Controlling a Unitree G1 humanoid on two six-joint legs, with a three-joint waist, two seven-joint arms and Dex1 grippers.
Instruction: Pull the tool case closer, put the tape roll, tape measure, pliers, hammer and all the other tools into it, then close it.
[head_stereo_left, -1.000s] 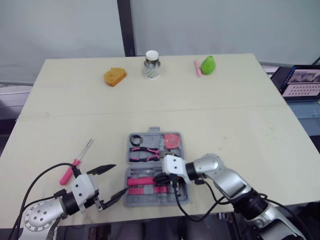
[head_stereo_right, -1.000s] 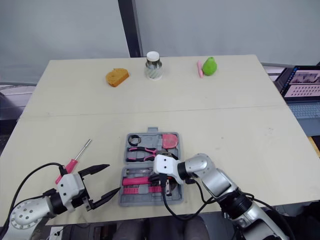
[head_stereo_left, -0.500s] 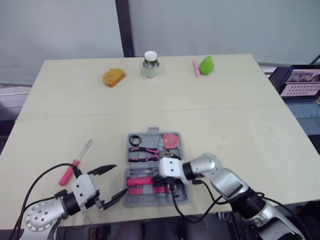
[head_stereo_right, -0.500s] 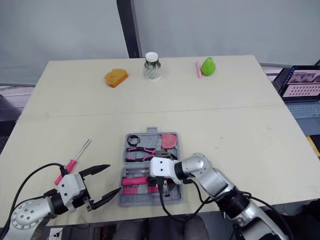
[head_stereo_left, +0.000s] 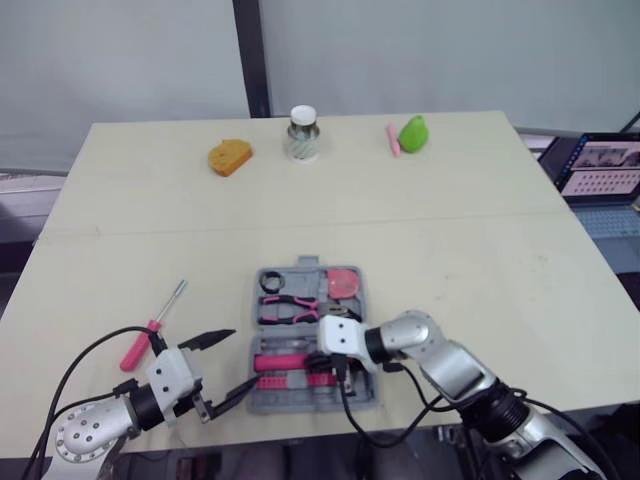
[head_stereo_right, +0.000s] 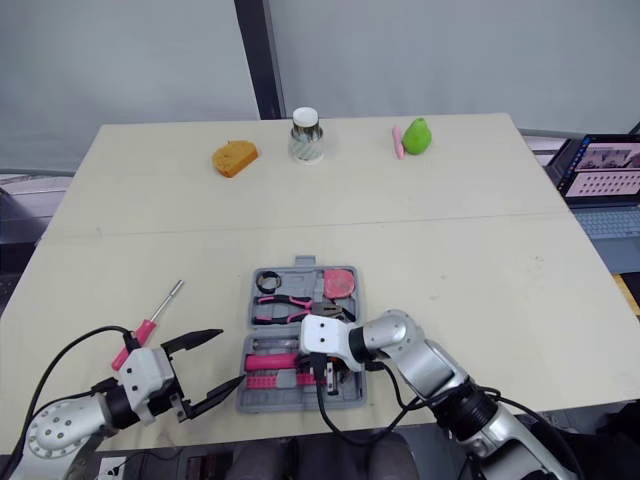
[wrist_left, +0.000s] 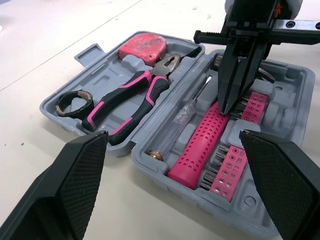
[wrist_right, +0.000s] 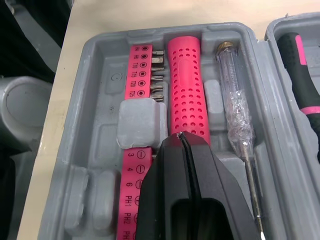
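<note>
tool case (wrist_left: 95, 52) lies open at the surface's near edge. right hand (wrist_right: 183, 137), pinched shut and empty, tips on the pink handle (wrist_right: 187, 95) inside. left hand (head_stereo_right: 228, 356) gapes beside it. pink screwdriver (head_stereo_left: 154, 324) lies outside, further left. jar (head_stereo_left: 303, 131) far back. since a second ago, the right hand edged left.

Pink handle's (wrist_right: 187, 90) end hidden under right fingers (wrist_right: 167, 172), tool case (head_stereo_left: 262, 400) edge behind right arm (head_stereo_left: 445, 355), laptop (head_stereo_left: 600, 165) cropped at edge.

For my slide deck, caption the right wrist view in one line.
Shut right hand, tips at the pink handle in the open tool case.
</note>
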